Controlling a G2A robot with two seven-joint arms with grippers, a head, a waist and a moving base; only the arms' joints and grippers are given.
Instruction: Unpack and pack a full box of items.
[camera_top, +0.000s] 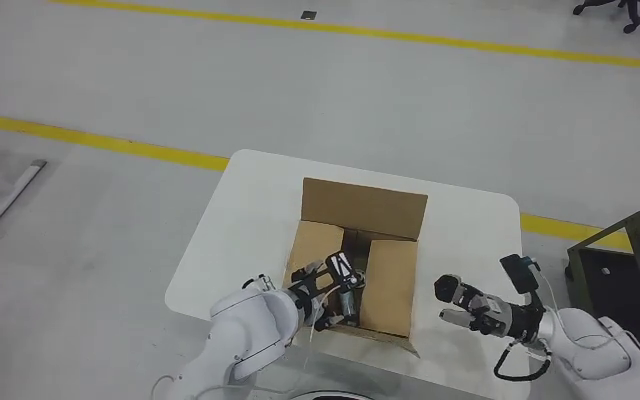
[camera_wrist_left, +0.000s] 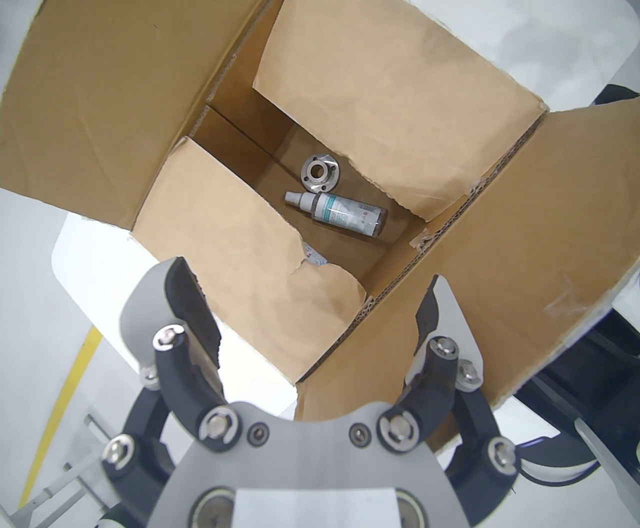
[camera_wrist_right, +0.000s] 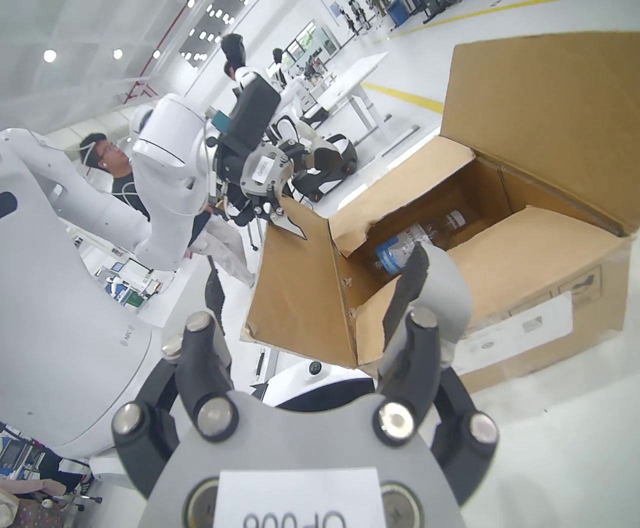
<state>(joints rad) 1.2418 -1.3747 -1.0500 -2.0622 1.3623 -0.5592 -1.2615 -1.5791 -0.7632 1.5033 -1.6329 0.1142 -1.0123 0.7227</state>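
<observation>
A brown cardboard box (camera_top: 365, 208) stands open in the middle of the white table (camera_top: 250, 220), its flaps partly folded inward. On its floor lie a metal flange (camera_wrist_left: 320, 172) and a small spray bottle (camera_wrist_left: 340, 212); a white item (camera_wrist_left: 315, 257) peeks from under a flap. A clear bottle with a blue label (camera_wrist_right: 400, 250) lies inside too. My left gripper (camera_top: 335, 285) hovers open over the box's near flaps (camera_wrist_left: 307, 275), one finger at the near flap's edge. Beside the box's right side, my right gripper (camera_top: 447, 300) stands open and holds nothing.
A dark cart (camera_top: 605, 260) stands off the table's right edge. Bare table surface lies left of the box and around the right gripper. The inner flaps (camera_wrist_left: 400, 100) cover part of the box opening.
</observation>
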